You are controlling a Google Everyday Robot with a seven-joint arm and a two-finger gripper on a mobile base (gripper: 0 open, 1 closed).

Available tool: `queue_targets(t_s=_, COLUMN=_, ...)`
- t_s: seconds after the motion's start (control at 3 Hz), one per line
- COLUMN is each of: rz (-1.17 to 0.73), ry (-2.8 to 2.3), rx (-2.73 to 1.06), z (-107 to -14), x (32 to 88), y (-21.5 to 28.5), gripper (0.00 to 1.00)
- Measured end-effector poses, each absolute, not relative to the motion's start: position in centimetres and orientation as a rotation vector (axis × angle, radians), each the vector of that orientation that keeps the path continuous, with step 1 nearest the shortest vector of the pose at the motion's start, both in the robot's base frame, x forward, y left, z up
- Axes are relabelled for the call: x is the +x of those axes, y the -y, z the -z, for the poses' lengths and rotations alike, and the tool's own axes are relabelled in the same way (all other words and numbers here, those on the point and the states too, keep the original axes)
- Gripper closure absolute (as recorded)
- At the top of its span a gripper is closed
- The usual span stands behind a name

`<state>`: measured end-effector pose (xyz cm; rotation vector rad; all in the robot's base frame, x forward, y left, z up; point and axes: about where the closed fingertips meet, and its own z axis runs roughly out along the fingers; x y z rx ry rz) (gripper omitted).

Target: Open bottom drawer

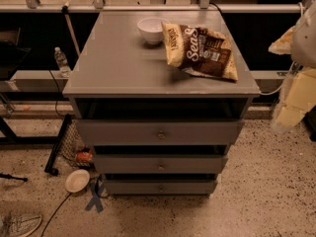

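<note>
Lowest in the grey three-drawer cabinet: slim flat grey bottom drawer with small round centre knob, just above the speckled floor. On the cabinet top, round white bowl touching a crumpled brown-and-yellow chip bag. At the right edge, apart from the cabinet, pale blurred gripper; spread wide open.

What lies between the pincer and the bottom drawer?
In the camera view, the pincer hangs at the right edge beside the cabinet. Between it and the bottom drawer lie speckled floor and the cabinet's right front corner.
</note>
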<state>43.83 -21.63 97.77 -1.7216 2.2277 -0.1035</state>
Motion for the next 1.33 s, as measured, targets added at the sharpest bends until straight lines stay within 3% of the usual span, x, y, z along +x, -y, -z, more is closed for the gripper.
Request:
queue_targets(t_s=0.67, rz=0.070, ry=-2.234, rx=-1.688, z=-96.7, x=44.0, y=22.5, gripper=0.00)
queue_targets(t_s=1.33, rz=-0.069, ry=-2.228, rx=-1.628, z=-88.9, x=43.6, y=24.8, gripper=0.00)
